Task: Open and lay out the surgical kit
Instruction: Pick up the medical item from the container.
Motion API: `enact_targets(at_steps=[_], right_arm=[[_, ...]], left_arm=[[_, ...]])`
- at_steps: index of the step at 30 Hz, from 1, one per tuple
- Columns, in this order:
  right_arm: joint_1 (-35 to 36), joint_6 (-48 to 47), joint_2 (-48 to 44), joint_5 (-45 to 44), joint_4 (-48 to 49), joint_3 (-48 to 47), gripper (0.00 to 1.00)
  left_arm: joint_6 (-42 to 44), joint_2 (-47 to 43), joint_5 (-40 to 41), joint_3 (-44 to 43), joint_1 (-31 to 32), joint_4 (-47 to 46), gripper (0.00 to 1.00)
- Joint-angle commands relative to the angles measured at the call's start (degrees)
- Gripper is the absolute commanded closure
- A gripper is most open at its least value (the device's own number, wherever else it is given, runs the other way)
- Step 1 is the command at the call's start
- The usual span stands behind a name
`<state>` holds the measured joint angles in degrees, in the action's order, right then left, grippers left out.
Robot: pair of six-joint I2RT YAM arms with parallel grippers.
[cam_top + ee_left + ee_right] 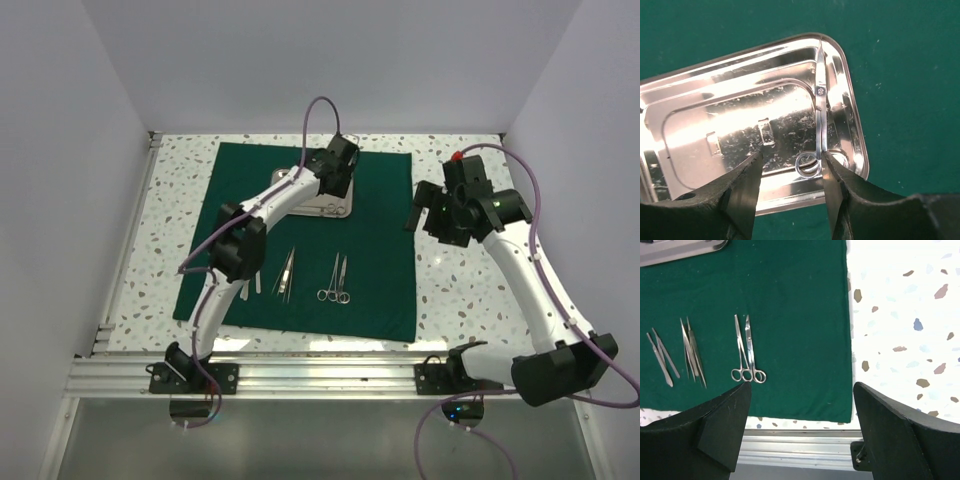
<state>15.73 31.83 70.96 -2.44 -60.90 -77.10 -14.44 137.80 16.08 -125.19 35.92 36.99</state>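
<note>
The dark green cloth lies spread flat on the table. The steel tray sits on its far middle part. My left gripper hangs over the tray. In the left wrist view it is open, with the ring handle of a pair of scissors inside the tray between its jaws; the right finger is still above the handle. Tweezers and two ring-handled instruments lie on the cloth's near part. My right gripper is open and empty, held above the cloth's right edge.
Another thin instrument lies left of the tweezers. The right wrist view shows the ring-handled pair, the tweezers, the cloth's right edge on the speckled table and the metal rail at the table's near edge.
</note>
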Motion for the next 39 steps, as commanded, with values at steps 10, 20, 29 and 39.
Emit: enact_targets(at_steps=[10,20,29,39], right_arm=[[-0.2,-1.3,2.5,-3.8,-4.7,-3.8,0.13],[-0.3,-2.1,4.2,-3.6,-4.3,-3.8,0.13],[-0.8,-4.1,5.9,-3.3,-3.7,-4.3,0.13],[-1.0,-4.7,8.7,-1.9,-2.3,-5.1,0.13]], left_arm=[[4.9,7.0,-3.8,-5.1,-0.1,-5.9,0.46],[4.2,11.9,-1.5,-5.8,-0.2,-6.7,0.45],[3.2,13.6,3.4,-6.2,-3.2,-4.1,0.52],[3.3,15.4,-3.4,-6.0,-4.6,-4.2,0.62]])
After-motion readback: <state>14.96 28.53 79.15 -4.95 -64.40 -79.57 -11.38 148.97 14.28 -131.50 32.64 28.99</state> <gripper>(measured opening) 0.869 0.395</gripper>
